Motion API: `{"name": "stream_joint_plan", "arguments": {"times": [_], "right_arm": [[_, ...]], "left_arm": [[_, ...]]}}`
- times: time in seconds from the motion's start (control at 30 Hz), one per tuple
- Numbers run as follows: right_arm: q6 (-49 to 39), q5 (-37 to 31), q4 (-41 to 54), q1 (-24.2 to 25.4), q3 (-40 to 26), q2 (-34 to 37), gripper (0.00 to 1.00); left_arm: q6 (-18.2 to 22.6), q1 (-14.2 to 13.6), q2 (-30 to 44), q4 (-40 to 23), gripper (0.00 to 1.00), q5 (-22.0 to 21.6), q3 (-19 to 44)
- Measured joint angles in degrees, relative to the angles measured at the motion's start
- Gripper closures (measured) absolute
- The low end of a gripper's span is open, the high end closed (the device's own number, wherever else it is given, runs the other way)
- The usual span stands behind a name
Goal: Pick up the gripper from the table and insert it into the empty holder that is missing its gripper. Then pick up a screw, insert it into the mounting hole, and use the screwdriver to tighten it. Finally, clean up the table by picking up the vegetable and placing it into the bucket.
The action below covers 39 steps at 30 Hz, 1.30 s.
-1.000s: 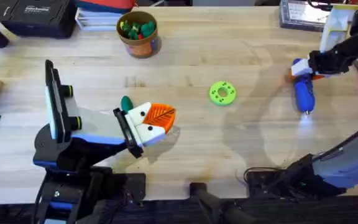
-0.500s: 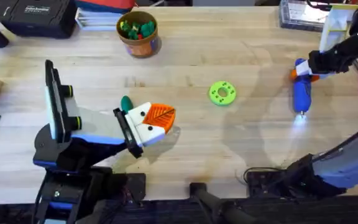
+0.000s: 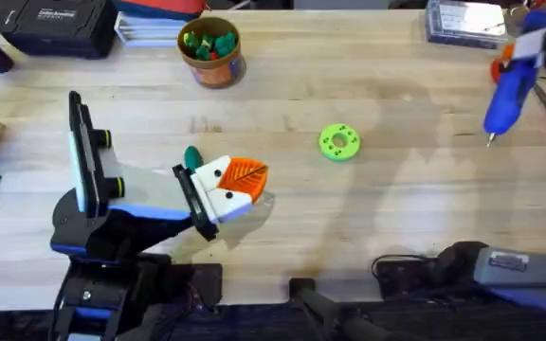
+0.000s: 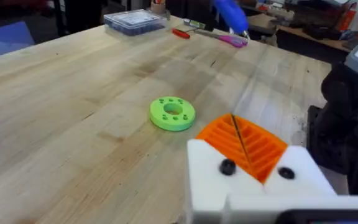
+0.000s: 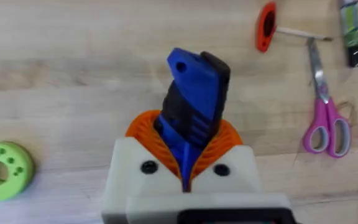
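I can't read any writing: the bucket's (image 3: pixel 211 52) label band at the table's (image 3: pixel 282 90) far edge is too small. My right gripper (image 5: pixel 188 163) pinches the blue screwdriver (image 3: pixel 510 83) between its orange pads, lifted over the far right corner, tip angled down toward me. My left gripper (image 3: pixel 237 182) rests low at center-left, pads pressed together, with the dark green vegetable (image 3: pixel 192 156) just behind it.

Glossy blue plastic screwdriver (image 3: pixel 508 83)
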<state>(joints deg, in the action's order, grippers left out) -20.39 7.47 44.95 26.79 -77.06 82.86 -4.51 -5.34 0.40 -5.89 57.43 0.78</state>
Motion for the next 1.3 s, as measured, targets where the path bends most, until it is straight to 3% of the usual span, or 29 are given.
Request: {"name": "stream_joint_plan", "arguments": {"times": [0.17,0.37,0.63,0.8,1.0,1.3], "right_arm": [[2.8,2.7,-2.4,-0.3,2.8,-10.4,0.976],[7.6,7.4,-13.3,-2.8,13.2,-23.5,0.976],[16.1,10.5,-34.8,-19.4,28.5,-36.5,0.976],[19.7,10.7,-45.9,-31.4,32.2,-37.4,0.976],[21.3,11.1,-59.0,-44.7,32.4,-33.7,0.976],[21.8,11.7,-72.8,-58.1,32.5,-27.1,0.976]], "left_arm": [[0.0,0.0,0.0,0.0,0.997,0.0,0.0],[0.0,0.0,0.0,0.0,0.997,0.0,0.0],[0.0,0.0,0.0,0.0,0.997,0.0,0.0],[0.0,0.0,0.0,0.0,0.997,0.0,0.0],[0.0,0.0,0.0,0.0,0.997,0.0,0.0],[0.0,0.0,0.0,0.0,0.997,0.0,0.0]]}}
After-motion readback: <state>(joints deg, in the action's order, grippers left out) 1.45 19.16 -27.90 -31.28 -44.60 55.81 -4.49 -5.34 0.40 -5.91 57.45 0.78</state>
